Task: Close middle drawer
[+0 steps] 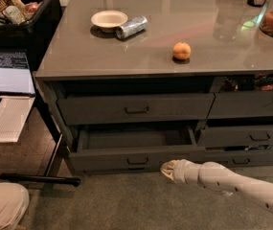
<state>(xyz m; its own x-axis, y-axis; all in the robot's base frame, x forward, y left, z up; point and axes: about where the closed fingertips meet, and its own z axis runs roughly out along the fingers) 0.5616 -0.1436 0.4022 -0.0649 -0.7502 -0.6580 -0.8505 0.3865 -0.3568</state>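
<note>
The middle drawer (107, 159) stands pulled out from the left half of the cabinet, with its grey inside (133, 138) showing. Its small bar handle (137, 161) is at the centre of its flat front. My gripper (167, 168) is at the end of the white arm that comes in from the lower right. It is low, right at the drawer front and a little right of the handle. I cannot tell whether it touches the front. The taller-fronted top drawer (136, 108) sits above, slightly out.
On the counter are a white bowl (108, 19), a lying can (131, 27) and an orange (181, 51). Narrower drawers (251, 135) are at the right. A laptop (6, 73), a black bin of snacks (11, 4) and a black floor bar (40, 179) are at the left.
</note>
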